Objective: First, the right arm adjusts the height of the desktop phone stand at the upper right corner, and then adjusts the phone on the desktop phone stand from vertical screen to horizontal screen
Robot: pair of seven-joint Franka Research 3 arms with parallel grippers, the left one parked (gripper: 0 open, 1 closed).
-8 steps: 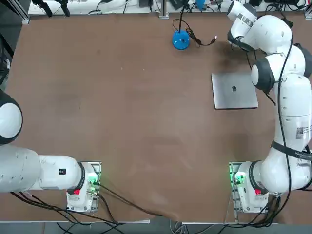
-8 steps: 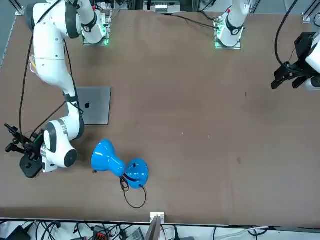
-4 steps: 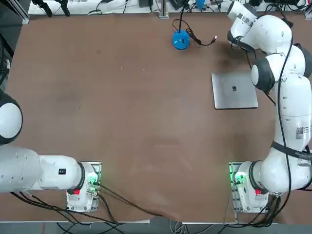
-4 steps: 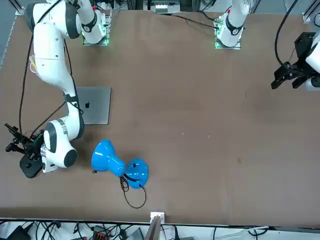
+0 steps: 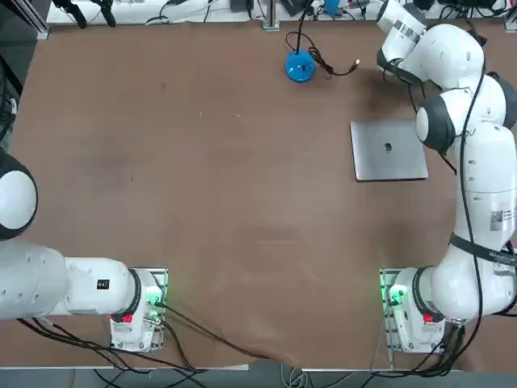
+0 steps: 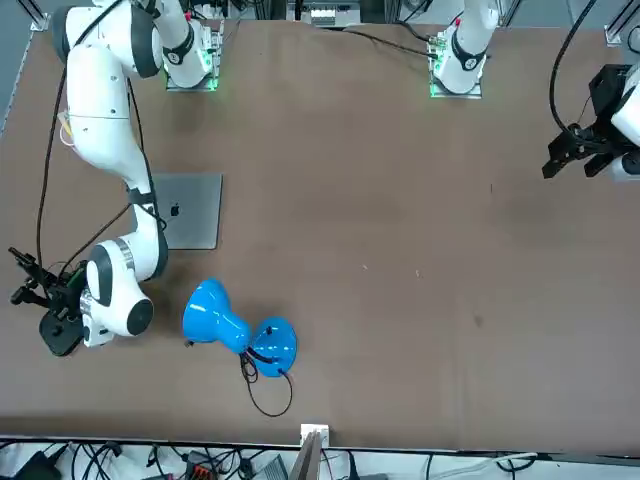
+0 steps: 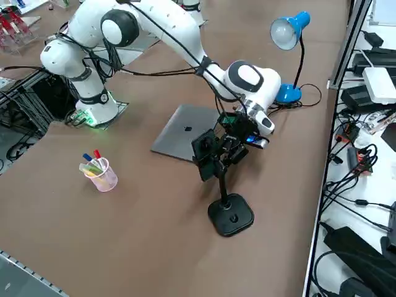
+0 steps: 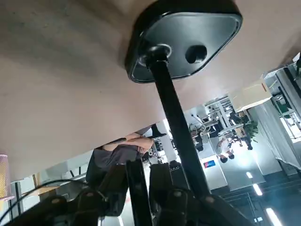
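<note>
Right side view: the phone stand (image 7: 231, 215) stands upright right of the middle of the table (image 7: 154, 247), its small rounded base flat on the brown top. The right gripper (image 8: 138, 182) is at its head, its fingers closed on either side of a thin dark slab seen edge-on, which I take to be the phone (image 8: 139, 202). The phone should be light, rigid and slick-faced, its glass easily marked; the stand looks stiff at its joints and probably light enough to skid or tip if twisted hard. Best to take the phone squarely by its body, close to the mount, and turn it gently about its centre. The tabletop looks smooth, with faint scuffs. A closed silver laptop (image 7: 185, 132) lies nearer the robot, a blue desk lamp (image 7: 288, 93) stands to the right at the far side, and a pink pen cup (image 7: 104, 179) is at the left. Beyond the table, a person's arms (image 8: 134, 142) show.
</note>
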